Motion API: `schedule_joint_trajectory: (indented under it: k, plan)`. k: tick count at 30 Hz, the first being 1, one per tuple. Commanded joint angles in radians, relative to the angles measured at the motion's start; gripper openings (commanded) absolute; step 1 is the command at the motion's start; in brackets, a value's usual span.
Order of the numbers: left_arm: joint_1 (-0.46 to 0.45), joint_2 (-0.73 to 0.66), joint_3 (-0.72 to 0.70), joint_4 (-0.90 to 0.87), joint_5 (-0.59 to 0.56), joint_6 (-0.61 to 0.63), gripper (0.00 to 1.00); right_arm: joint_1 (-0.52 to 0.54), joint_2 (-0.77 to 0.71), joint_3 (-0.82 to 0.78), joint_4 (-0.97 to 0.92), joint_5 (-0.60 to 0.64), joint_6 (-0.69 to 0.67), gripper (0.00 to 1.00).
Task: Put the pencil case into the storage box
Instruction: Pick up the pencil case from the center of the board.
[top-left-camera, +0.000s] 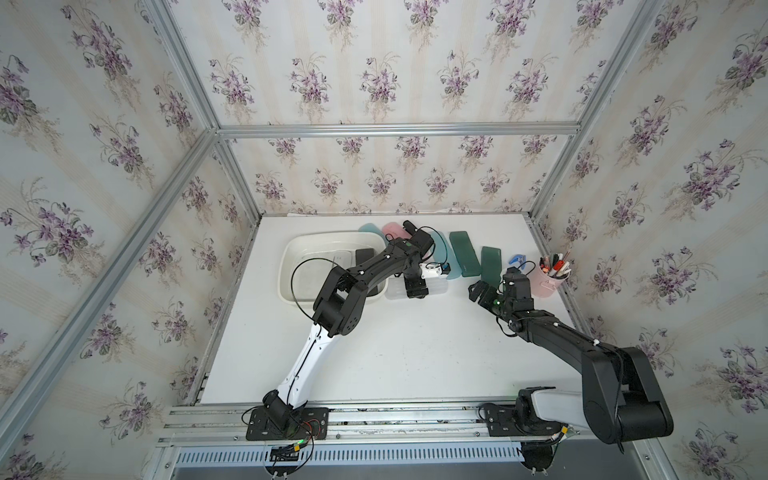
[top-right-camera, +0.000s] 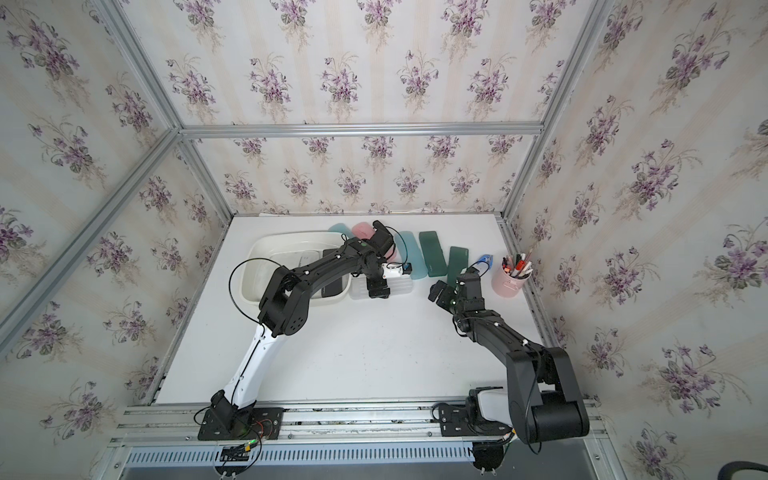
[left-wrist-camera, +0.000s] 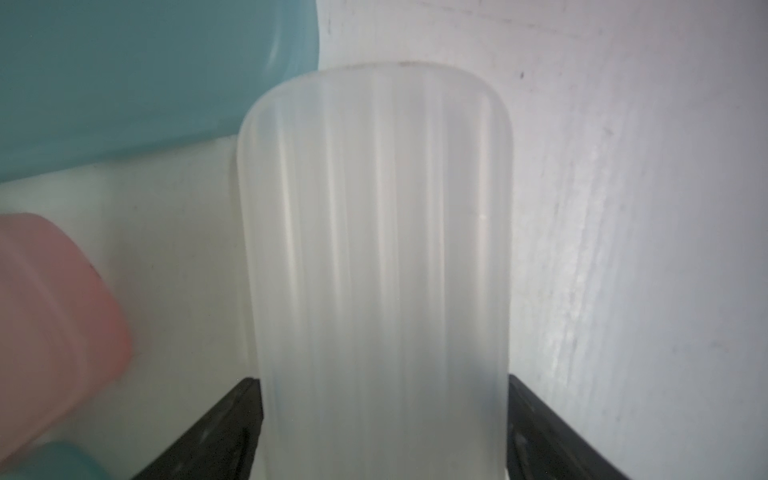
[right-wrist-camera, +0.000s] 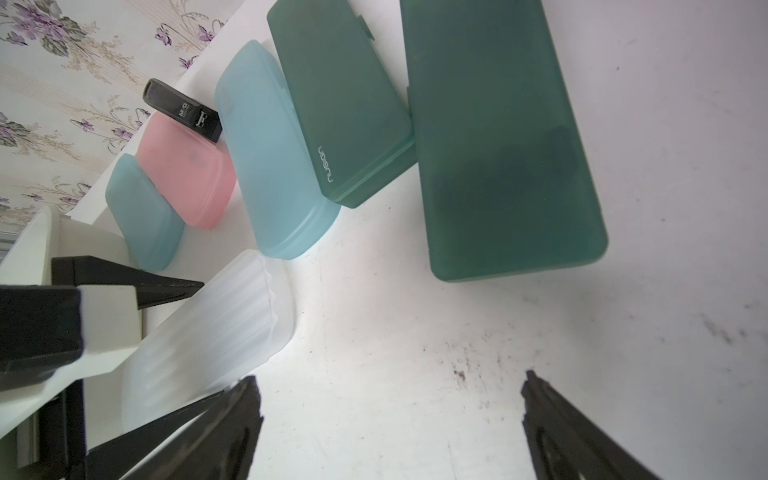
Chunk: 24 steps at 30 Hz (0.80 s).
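**Left tool closes on the frosted case beside the box**

Nearest, the right tool (right-wrist-camera: 388, 386) hangs over the bare surface (top-left-camera: 395, 353) with its jaws wide apart and nothing between them. It is best left parked there, clear of the carry path.

Just beyond, at its 9 o'clock, the left tool (top-left-camera: 415, 287) reaches down across the frosted pencil case (top-left-camera: 436, 287), which lies flat on the surface. In the left wrist view the black fingers (left-wrist-camera: 245, 415) sit at both long sides of the ribbed shell. The tool therefore reads as closing on the case across its narrow width.

The storage box (top-left-camera: 286, 270) stands just beside the case at its 9 o'clock, with a dark flat thing (top-left-camera: 365, 254) already inside. To do the lift well:

- Raise the case straight up and keep it level until it clears the flared rim.
- Carry it toward 9 o'clock.
- Lower it onto a bare part of the box floor before letting go.

Smooth plastic may slip, so slow moves seem wise.

Farther back, from 11 to 2 o'clock, lie a pink case (right-wrist-camera: 183, 174), a pale blue case (right-wrist-camera: 270, 158) and dark green cases (top-left-camera: 464, 257).
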Motion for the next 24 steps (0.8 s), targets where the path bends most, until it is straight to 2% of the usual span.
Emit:
schedule_joint_trajectory:
  k: [1, 5, 9, 13, 24]
  plan:
    - [0.004, 0.002, -0.025, -0.026, -0.023, 0.021, 0.90, 0.000, -0.009, 0.003, -0.010, 0.007, -0.007, 1.00]
    - [0.004, -0.001, -0.015, -0.062, -0.008, 0.003, 0.83, 0.000, -0.018, 0.003, -0.021, 0.006, -0.008, 1.00]
    - [0.001, -0.005, -0.010, -0.103, -0.006, -0.057, 0.83, 0.000, -0.036, -0.003, -0.030, 0.011, -0.010, 1.00]
    - [-0.001, -0.007, 0.014, -0.169, -0.004, -0.179, 0.83, 0.000, -0.052, -0.011, -0.036, 0.012, -0.010, 1.00]
    - [-0.048, -0.084, -0.134, -0.123, 0.019, -0.577, 0.87, -0.002, -0.092, -0.022, -0.053, 0.005, -0.010, 1.00]
